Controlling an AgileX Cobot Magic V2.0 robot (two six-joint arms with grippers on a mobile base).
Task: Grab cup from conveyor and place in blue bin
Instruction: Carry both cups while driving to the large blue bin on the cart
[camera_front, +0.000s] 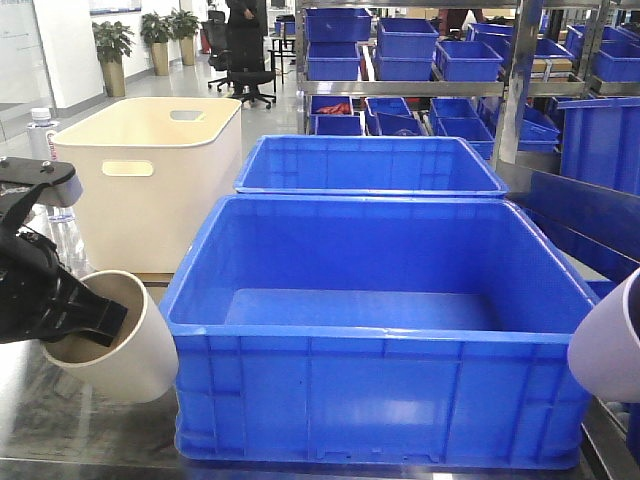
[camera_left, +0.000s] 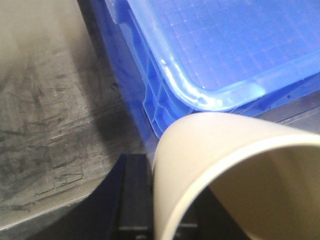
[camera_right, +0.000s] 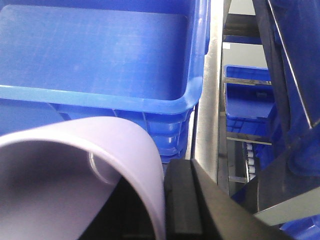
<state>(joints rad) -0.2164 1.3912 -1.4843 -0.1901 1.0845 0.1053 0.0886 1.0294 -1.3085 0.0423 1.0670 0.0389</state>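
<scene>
- Two cups are showing at the lower corners of the front view, one on each side of the blue bin (camera_front: 380, 330) and both outside it.
- On the left, the left gripper (camera_front: 100, 316) is clamping the cream cup (camera_front: 135, 355) at its rim. One black finger (camera_front: 88, 310) is reaching into the mouth. In the left wrist view a second finger (camera_left: 132, 200) is lying against the cup's outer wall.
- The cream cup is tilting, with its long axis running from upper left to lower right. Its mouth is facing up and left toward the gripper, and its closed base is pointing down and right, just beside the bin's left wall. I cannot tell whether the base is touching the steel desk (camera_front: 60, 430).
- On the right, the right gripper (camera_right: 170, 200) is grasping the lavender cup (camera_front: 612, 345). The right wrist view is showing a black finger (camera_right: 182, 200) pressing on the outer wall below the rim, while the other finger is showing inside the cup's mouth.
- The lavender cup is sitting just beside the bin's front right corner. The frame edge is cutting off most of it, so its long axis is hard to read. Its mouth is opening toward the wrist camera.
- The blue bin is resting on the desk with its opening facing up.
- Behind it, a second blue crate (camera_front: 370, 165) and a cream tub (camera_front: 150, 190) are standing side by side.
- Farther back, a water bottle (camera_front: 40, 130) is standing at the left, and shelves of smaller blue bins (camera_front: 405, 45) are standing behind the crates.
</scene>
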